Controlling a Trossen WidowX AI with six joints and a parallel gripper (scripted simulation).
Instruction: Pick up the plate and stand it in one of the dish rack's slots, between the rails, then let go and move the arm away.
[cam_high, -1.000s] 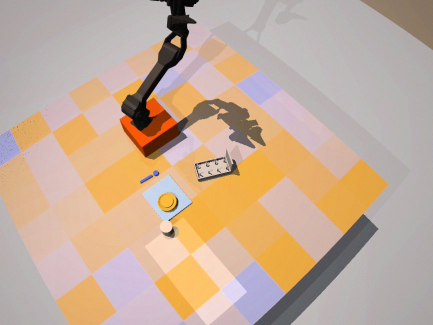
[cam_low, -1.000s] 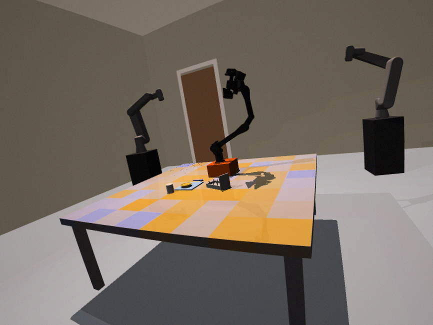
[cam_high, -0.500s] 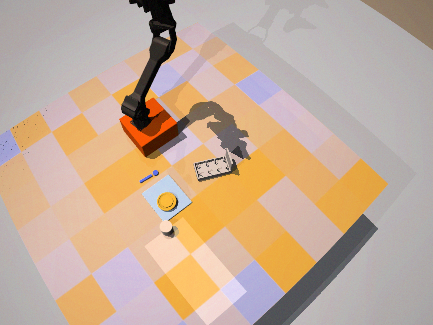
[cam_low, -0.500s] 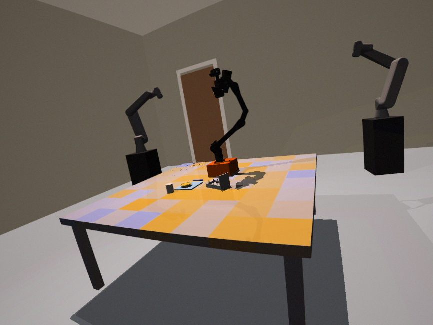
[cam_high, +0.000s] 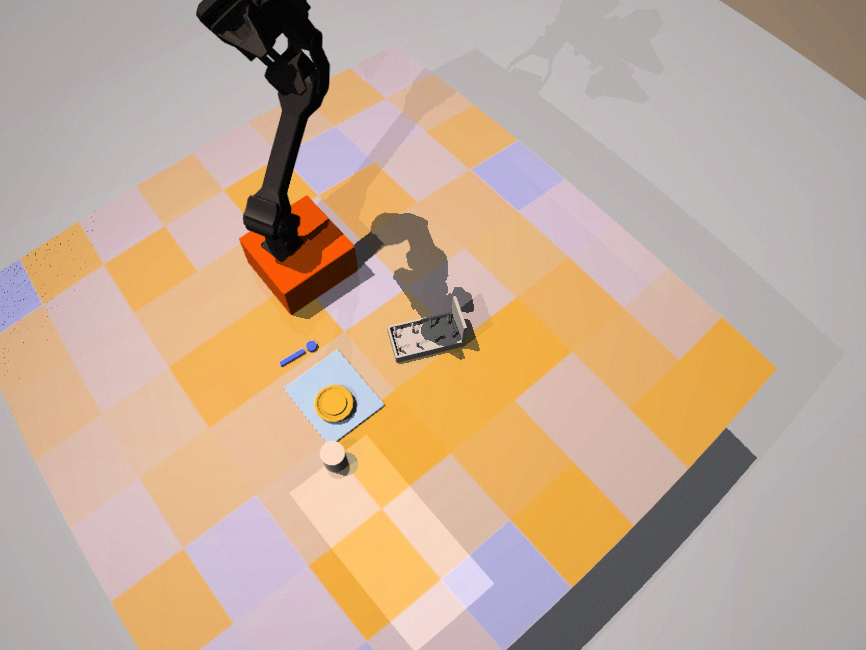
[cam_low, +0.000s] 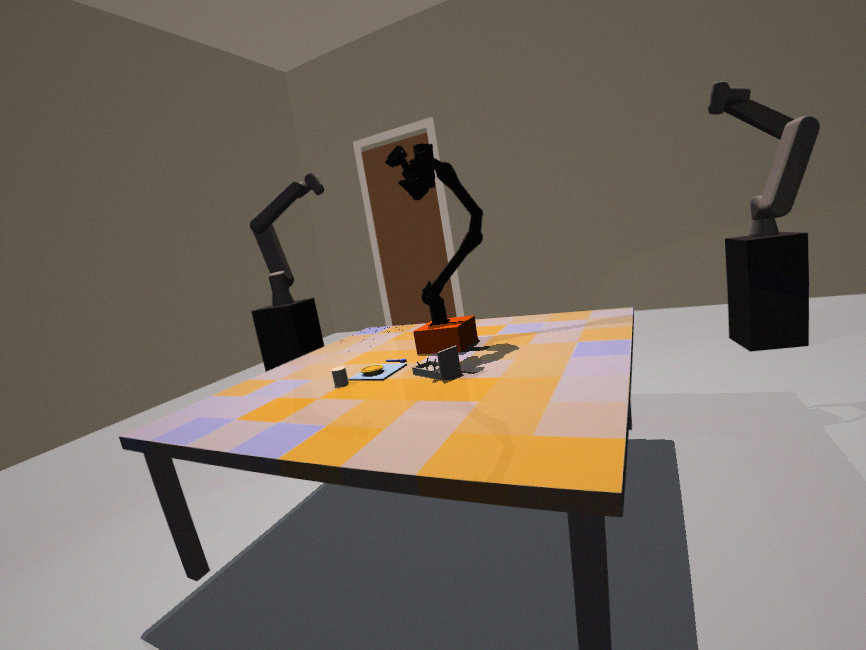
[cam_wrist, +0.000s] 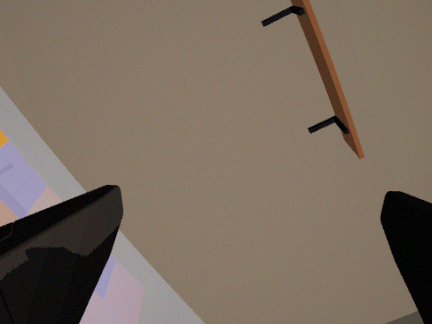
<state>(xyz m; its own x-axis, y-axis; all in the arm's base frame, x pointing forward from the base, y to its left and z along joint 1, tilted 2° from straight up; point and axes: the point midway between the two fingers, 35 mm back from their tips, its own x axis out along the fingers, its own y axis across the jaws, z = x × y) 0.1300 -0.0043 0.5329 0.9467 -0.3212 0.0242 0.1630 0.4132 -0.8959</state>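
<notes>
Gripper (cam_low: 407, 171) high up, fingers wide apart, empty. Plate (cam_high: 334, 403) flat on blue mat (cam_high: 307, 391), rack (cam_high: 428, 337) nearby.

Olive-brown walls (cam_low: 139, 209), brown door (cam_low: 409, 230), grey floor (cam_low: 734, 489), checkered table (cam_low: 489, 419)

From up here my gripper (cam_low: 409, 171) hangs wide apart and empty, high over the table (cam_low: 489, 419), nothing near it. Around the plate (cam_high: 334, 403), mid-frame in the top view, I see a cup (cam_high: 332, 454) just below, a blue spoon (cam_high: 298, 354) above-left and the dish rack (cam_high: 428, 335) to the right; straight down onto it looks open.
</notes>
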